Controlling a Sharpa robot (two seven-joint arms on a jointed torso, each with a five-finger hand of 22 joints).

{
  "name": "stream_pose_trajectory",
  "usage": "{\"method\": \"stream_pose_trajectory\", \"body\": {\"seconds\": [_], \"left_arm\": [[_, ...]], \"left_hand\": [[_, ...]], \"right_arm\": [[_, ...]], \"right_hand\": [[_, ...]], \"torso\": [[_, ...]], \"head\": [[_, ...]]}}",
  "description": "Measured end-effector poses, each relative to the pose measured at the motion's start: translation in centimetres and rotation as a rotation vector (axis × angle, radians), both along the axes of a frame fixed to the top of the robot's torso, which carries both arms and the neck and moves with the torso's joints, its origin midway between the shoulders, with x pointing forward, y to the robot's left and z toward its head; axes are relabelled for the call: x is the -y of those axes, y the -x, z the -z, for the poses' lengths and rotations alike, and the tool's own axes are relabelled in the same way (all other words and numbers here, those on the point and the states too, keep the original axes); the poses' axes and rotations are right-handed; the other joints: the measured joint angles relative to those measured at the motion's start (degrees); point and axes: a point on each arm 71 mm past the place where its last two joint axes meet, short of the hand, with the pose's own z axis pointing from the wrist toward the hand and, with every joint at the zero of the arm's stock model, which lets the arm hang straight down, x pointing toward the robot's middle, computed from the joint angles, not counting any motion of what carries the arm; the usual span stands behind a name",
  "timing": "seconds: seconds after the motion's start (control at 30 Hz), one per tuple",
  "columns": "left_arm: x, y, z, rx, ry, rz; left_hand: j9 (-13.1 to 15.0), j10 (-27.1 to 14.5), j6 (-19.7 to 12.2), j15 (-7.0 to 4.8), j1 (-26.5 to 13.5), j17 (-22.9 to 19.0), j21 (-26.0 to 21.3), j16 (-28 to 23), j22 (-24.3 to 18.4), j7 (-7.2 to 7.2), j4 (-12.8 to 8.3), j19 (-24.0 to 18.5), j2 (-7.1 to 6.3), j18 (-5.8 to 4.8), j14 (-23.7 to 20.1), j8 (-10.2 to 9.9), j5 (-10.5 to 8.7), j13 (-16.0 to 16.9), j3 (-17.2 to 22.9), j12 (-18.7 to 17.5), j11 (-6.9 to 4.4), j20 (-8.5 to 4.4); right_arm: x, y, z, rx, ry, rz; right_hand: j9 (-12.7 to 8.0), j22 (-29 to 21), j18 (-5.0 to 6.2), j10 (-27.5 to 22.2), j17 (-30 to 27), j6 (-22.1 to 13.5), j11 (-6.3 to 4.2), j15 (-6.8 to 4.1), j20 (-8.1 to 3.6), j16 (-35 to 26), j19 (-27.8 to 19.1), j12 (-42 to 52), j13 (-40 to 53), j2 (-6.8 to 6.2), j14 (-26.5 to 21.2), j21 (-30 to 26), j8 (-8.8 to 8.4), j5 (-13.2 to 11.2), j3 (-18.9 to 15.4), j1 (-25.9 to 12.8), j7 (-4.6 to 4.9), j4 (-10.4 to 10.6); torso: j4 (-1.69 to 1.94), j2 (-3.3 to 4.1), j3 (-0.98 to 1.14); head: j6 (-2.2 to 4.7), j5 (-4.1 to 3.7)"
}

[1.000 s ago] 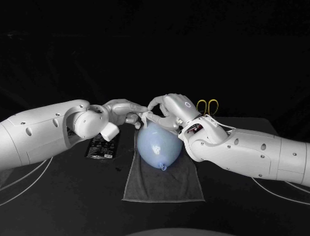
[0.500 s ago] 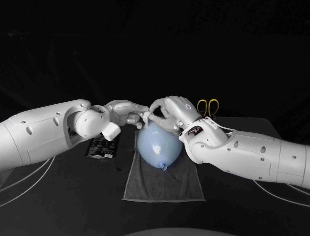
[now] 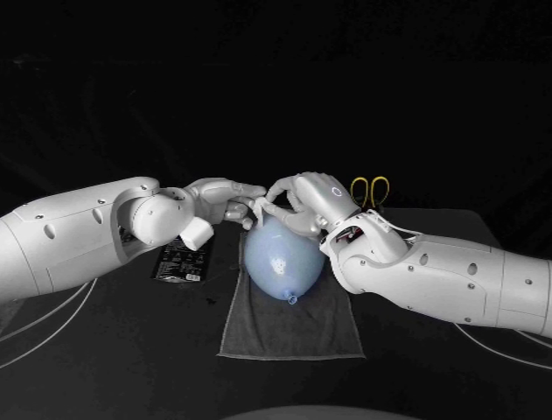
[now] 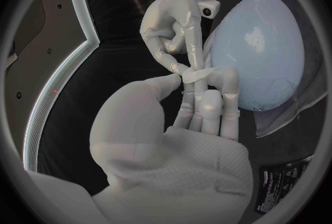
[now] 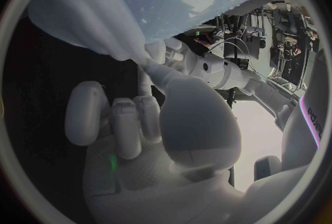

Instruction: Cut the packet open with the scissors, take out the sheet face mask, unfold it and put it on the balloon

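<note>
The left hand [image 3: 221,199] and the right hand [image 3: 303,199] each pinch an edge of the sheet face mask [image 4: 197,76] at the far end of the balloon [image 3: 282,258]. The packet [image 3: 181,262] and the scissors [image 3: 369,189] lie aside: cutting and extraction appear done, while laying the mask over the balloon remains.

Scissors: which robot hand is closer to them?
Right. The right robot hand is close beside the scissors; the left robot hand is farther, across the balloon.

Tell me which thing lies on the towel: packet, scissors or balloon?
The pale blue balloon; the black packet lies on the table beside the towel, the yellow-handled scissors beyond the right hand.
</note>
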Motion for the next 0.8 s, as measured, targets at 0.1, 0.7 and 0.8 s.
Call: {"method": "stream_pose_trajectory", "body": {"seconds": [0.1,0.7,0.8], "left_arm": [[-0.08,-0.02,-0.01,0.004,-0.006,0.001],[-0.34,-0.1,0.0,0.042,-0.054,0.023],[-0.41,-0.14,0.0,0.047,-0.058,0.022]], "left_hand": [[-1.2,-0.6,0.9,-0.09,1.6,-0.8,-0.9,0.0,-0.6,0.14,-0.7,0.0,-2.21,-0.01,-0.6,-1.8,-0.02,0.0,-3.7,0.0,-0.04,0.0],[-5.8,-0.3,5.3,-0.35,11.8,-1.4,-1.8,-0.3,-1.5,-0.14,-3.7,0.8,1.81,0.27,-1.2,-6.9,-0.1,-1.5,-4.2,-0.7,-0.31,0.04],[-6.2,0.3,5.5,-0.64,12.7,-0.7,-1.2,-0.3,-1.1,0.05,-3.8,0.9,2.71,0.27,-0.9,-7.3,-0.27,-2.0,-3.1,-1.4,-0.45,-0.09]], "right_arm": [[0.12,0.06,0.01,-0.003,-0.002,0.0],[0.4,0.05,0.04,-0.016,-0.01,0.002],[0.43,0.07,0.03,-0.017,-0.011,0.002]], "right_hand": [[0.0,0.0,0.0,0.0,0.0,0.0,0.0,0.0,0.0,0.0,0.0,0.0,0.0,0.01,0.0,0.0,0.0,0.0,0.0,0.0,0.0,0.0],[0.0,0.0,0.0,-0.1,0.0,0.0,-0.09,0.03,0.0,-0.1,0.0,-0.1,0.0,0.01,0.0,0.0,0.0,0.0,0.0,0.0,-0.01,0.0],[0.0,0.0,0.0,-0.1,0.0,0.0,-0.09,0.04,0.0,-0.2,0.0,-0.2,0.0,0.01,0.0,0.0,0.0,0.0,0.0,0.0,-0.01,0.0]], "torso": [[0.0,0.0,-0.01],[-0.01,-0.03,-0.02],[-0.01,-0.02,-0.02]], "head": [[0.01,-0.01],[-0.16,-0.01],[-0.21,-0.01]]}}
